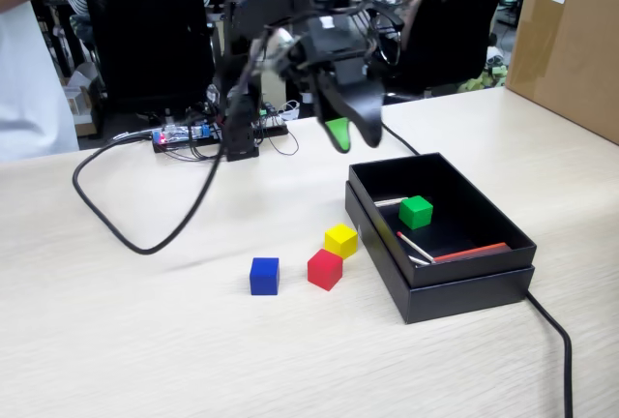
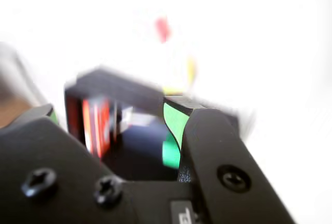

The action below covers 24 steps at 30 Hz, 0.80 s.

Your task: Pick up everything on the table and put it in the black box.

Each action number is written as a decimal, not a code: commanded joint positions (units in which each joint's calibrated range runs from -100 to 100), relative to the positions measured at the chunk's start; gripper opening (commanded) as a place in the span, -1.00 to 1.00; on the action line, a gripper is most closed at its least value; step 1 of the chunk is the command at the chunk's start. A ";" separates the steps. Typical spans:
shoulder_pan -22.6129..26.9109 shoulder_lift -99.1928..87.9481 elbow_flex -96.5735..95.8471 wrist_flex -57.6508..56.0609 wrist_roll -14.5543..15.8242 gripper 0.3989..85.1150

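My gripper point(image 1: 351, 139) hangs open and empty above the far left corner of the black box point(image 1: 455, 278). Its jaws carry green pads. The green cube point(image 1: 416, 211) lies inside the box. The yellow cube point(image 1: 340, 240), the red cube point(image 1: 325, 269) and the blue cube point(image 1: 264, 276) sit on the pale wooden table point(image 1: 116, 341), left of the box. In the blurred wrist view my gripper point(image 2: 111, 115) is spread wide over the box point(image 2: 119, 86), with a green blur, probably the green cube point(image 2: 169, 155), beside the right jaw.
Thin red-and-white sticks point(image 1: 455, 253) lie in the box. A thick black cable point(image 1: 126, 234) loops over the table on the left, and another point(image 1: 556, 341) runs from the box to the front right. A brown carton point(image 1: 571, 41) stands at the back right.
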<state>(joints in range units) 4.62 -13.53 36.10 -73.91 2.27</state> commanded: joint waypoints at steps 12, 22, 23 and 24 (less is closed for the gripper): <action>-10.31 24.83 4.60 0.17 -2.00 0.04; -8.30 46.40 17.75 0.17 -0.49 -0.04; -8.30 47.32 18.48 0.17 -0.39 -0.07; -8.30 47.66 18.48 0.17 -0.29 -0.11</action>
<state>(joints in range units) -3.79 34.76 50.25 -73.60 1.29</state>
